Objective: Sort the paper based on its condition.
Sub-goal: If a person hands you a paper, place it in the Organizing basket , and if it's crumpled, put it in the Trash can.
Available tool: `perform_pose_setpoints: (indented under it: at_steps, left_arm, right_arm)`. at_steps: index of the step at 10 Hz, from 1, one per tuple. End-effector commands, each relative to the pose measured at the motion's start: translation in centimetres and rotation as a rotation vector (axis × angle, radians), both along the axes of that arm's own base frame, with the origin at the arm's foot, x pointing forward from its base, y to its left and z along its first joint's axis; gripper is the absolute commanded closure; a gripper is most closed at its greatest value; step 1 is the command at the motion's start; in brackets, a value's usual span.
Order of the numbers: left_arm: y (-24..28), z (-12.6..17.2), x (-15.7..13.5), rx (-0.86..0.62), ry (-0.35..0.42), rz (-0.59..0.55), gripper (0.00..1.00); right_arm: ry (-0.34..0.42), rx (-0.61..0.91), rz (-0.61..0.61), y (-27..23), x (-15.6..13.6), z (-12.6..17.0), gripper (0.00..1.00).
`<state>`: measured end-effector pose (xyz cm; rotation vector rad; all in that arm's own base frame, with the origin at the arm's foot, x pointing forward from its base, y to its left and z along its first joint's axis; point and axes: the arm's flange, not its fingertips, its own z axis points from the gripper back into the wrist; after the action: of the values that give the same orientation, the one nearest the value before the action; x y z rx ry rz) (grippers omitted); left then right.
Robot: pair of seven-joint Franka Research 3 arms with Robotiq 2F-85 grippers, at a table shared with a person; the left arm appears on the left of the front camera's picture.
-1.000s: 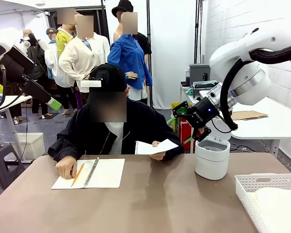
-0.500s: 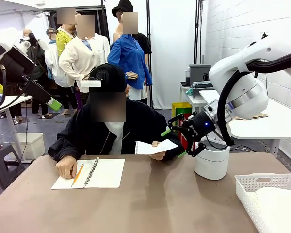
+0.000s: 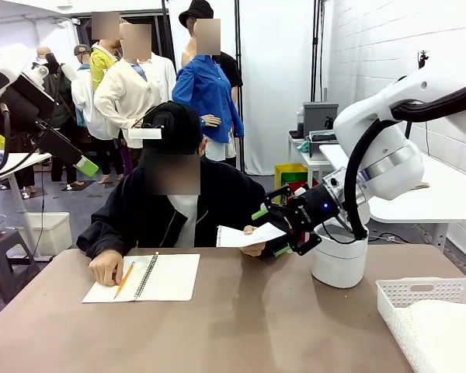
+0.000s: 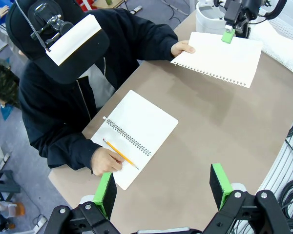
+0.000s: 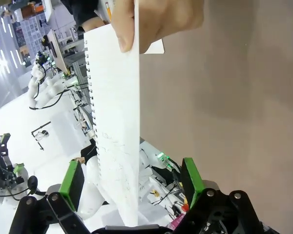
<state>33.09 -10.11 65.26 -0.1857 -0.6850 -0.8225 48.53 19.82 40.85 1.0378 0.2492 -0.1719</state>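
The person across the table holds up one sheet of paper (image 3: 234, 237) in a hand (image 3: 252, 249); its hole-punched edge shows in the left wrist view (image 4: 219, 58). My right gripper (image 3: 269, 231) stands open at the sheet's right edge, one green pad above and one below. In the right wrist view the paper (image 5: 117, 122) runs edge-on between my spread fingers (image 5: 72, 181), touching neither pad. My left gripper (image 4: 162, 183) hangs open high over the table's left side, holding nothing.
An open spiral notebook (image 3: 151, 277) with a yellow pencil (image 3: 125, 278) lies under the person's other hand. A white lidded bin (image 3: 339, 256) stands behind my right gripper. A white basket (image 3: 431, 299) with white sheets in it sits at the front right.
My right gripper has swung left and down from above the white bin to the held sheet's edge, jaws still open. The person and my left arm have stayed put.
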Motion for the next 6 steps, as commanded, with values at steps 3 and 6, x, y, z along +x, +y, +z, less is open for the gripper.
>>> perform_pose_setpoints:
  at_steps: [3,6]
  left_arm:
    - [-0.17,-0.01,-0.12,0.002,0.003,0.015,0.00]
    - [-0.17,-0.01,-0.12,0.002,0.003,0.015,0.00]
  right_arm:
    - [0.000,0.000,0.000,0.00,0.00,0.00,0.00]
    - [-0.012,0.004,0.003,-0.05,0.19,-0.03,0.00]
